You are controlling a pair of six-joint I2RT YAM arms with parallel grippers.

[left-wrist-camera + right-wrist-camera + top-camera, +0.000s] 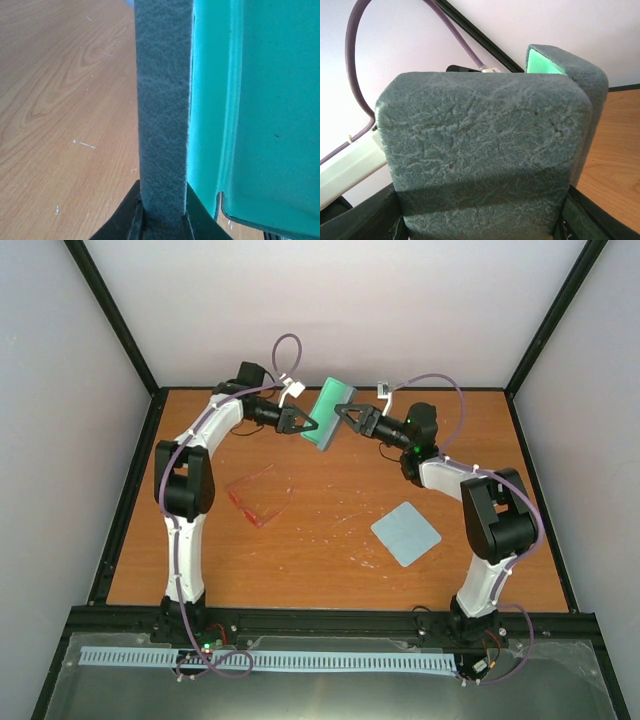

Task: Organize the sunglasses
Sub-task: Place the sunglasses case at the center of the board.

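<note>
From above, the open case (328, 412) is held near the far edge of the worktop (330, 570) by left gripper (303, 423) and right gripper (343, 412); the sunglasses (262, 495) lie left of centre, not yet stowed. Left wrist: a case flap is clamped. Right wrist: the case shell is clamped.

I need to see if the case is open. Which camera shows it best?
The top camera: nearly the whole case shows, with its green lining exposed. The left wrist shows only one grey edge and some lining; the right wrist shows mostly the grey outside.
</note>
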